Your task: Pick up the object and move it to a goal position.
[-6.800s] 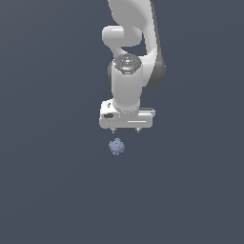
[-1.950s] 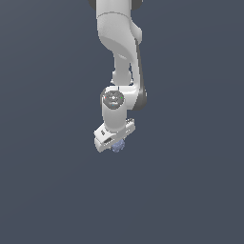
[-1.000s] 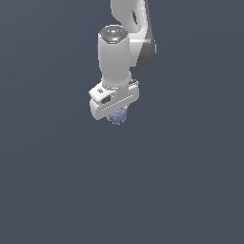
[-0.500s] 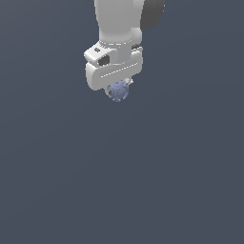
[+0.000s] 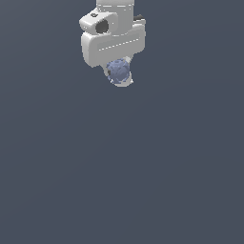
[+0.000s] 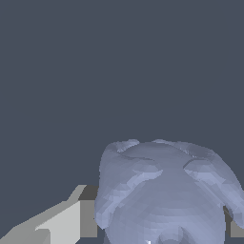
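- The claw (image 5: 119, 76) was closed on the object (image 5: 117, 71), a pale blue-lavender knobbly ball.
- The object sat between the fingers (image 6: 62, 221), below the white arm (image 5: 112, 38), near the exterior view's top.

The lumpy ball (image 5: 118, 71) looks matt and knobbly, a faceted pale blue-lavender skin with soft sheen. The claw (image 5: 119, 76) has smooth, white, plastic-like casing with a faint gloss; its fingers (image 6: 64, 219) appear matt.
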`<state>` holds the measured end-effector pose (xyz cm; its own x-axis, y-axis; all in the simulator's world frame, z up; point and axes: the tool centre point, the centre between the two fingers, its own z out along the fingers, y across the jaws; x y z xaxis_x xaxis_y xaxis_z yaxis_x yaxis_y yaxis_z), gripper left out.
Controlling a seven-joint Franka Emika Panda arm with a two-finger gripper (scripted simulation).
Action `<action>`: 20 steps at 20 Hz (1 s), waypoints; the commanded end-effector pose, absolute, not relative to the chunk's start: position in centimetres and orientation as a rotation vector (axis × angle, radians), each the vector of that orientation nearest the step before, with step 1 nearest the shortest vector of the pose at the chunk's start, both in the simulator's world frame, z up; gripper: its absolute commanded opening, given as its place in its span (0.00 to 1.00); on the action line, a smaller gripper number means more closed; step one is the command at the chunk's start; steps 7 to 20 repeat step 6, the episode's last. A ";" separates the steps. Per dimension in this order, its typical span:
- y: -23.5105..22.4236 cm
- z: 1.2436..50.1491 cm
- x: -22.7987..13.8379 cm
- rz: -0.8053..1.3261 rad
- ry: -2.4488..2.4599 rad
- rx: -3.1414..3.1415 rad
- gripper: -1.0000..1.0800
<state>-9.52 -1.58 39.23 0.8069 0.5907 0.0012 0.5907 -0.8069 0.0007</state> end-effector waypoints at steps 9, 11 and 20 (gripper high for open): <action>-1.6 40.7 -9.8 0.000 0.976 2.986 0.00; -1.6 40.7 -9.8 0.000 0.976 2.986 0.00; -1.6 40.7 -9.8 0.000 0.976 2.986 0.00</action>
